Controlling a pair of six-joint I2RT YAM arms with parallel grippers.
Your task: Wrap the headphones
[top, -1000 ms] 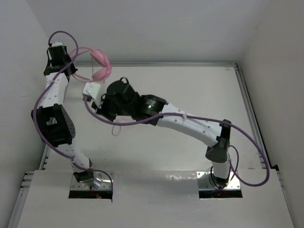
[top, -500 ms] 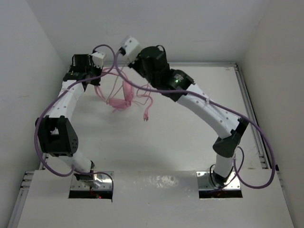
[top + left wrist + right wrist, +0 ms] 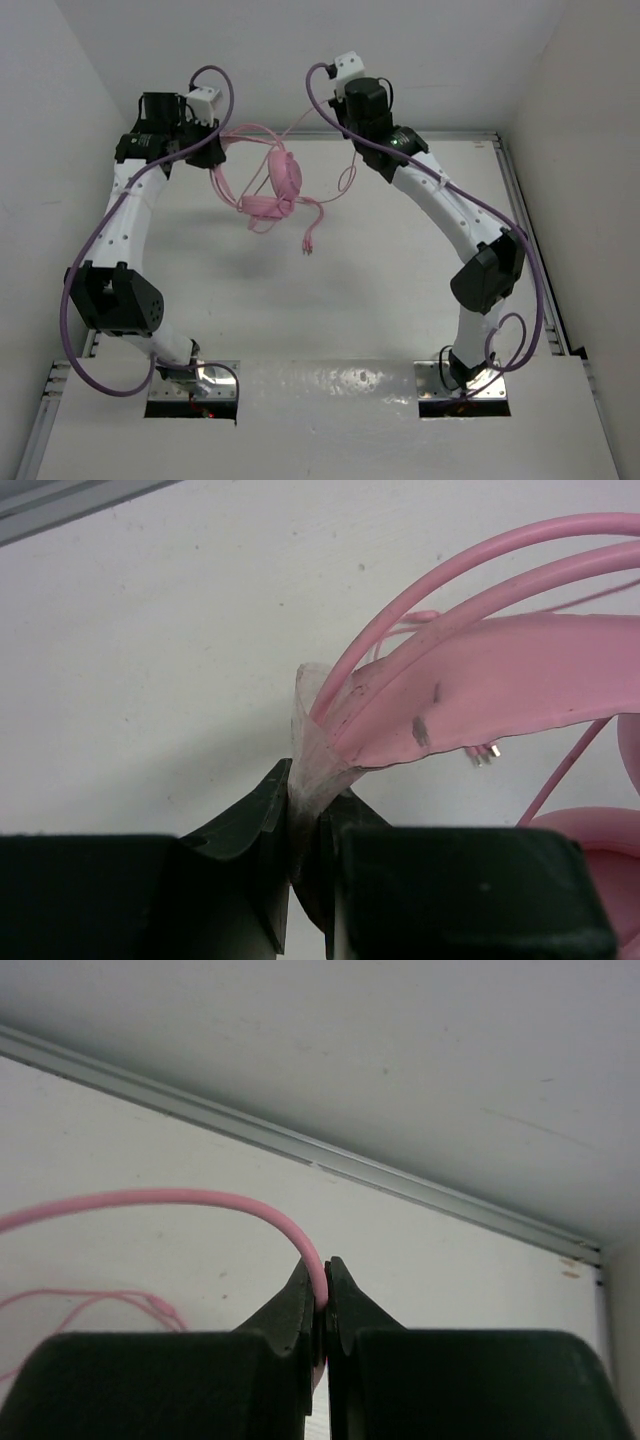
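The pink headphones (image 3: 277,188) hang in the air between the two arms, earcups down, over the far half of the white table (image 3: 400,300). My left gripper (image 3: 213,153) is shut on the middle of the headband (image 3: 480,690), at a pale translucent piece next to the thin wires; an earcup (image 3: 595,845) shows low right. My right gripper (image 3: 338,108), raised near the back wall, is shut on the thin pink cord (image 3: 200,1200). The cord loops down, and its plug (image 3: 309,246) lies on the table.
White walls close in the table at the back and both sides. A metal rail (image 3: 525,230) runs along the right edge. Purple robot cables (image 3: 90,260) loop off both arms. The arm bases (image 3: 190,385) sit at the near edge.
My right gripper has gone from low beside the headphones up and to the right, drawing the cord out. My left gripper has carried the headphones rightward and higher from the back left corner.
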